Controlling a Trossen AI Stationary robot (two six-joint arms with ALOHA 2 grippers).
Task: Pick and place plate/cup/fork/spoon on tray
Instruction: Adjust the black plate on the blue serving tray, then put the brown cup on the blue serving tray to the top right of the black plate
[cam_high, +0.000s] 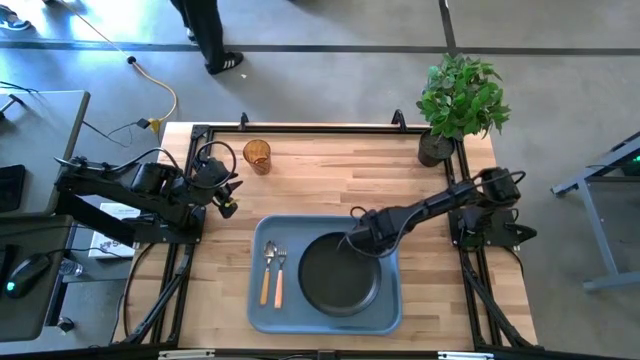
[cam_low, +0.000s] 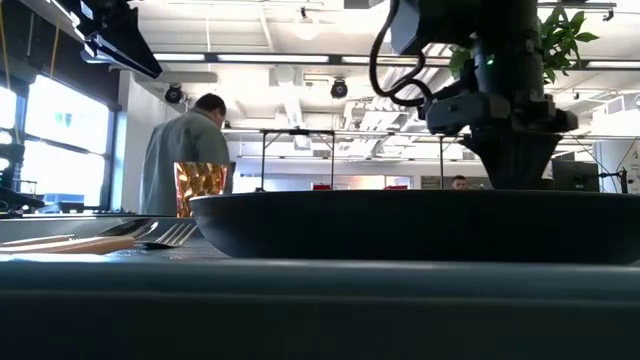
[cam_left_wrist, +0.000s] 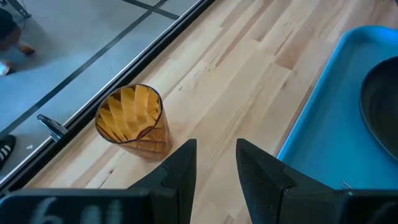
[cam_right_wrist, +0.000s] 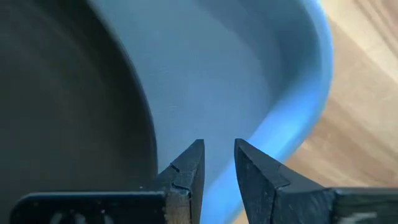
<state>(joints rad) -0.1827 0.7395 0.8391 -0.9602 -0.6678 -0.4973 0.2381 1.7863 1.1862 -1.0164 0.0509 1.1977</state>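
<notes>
The tray lay at the table's 6 o'clock edge in the high view. On it the plate filled the right half, while the spoon and fork lay side by side at the plate's 9 o'clock, handles toward the near edge, bowl and tines toward 12. In the low view the fork and spoon showed low on the tray, left of the plate.

The cup stood upright on the bare wood at about 11 o'clock from the tray — well apart from it and near the table's far edge.

The right gripper hung over the plate's rim at its 1 o'clock; in its wrist view the gripper had its fingers parted by a narrow gap with nothing between them, the plate to one side and the tray's rim beyond.

The left gripper sat at the table's 9 o'clock side, pointed toward the cup. Its fingers stood slightly apart and empty — the cup just ahead of the tips, not touching.
</notes>
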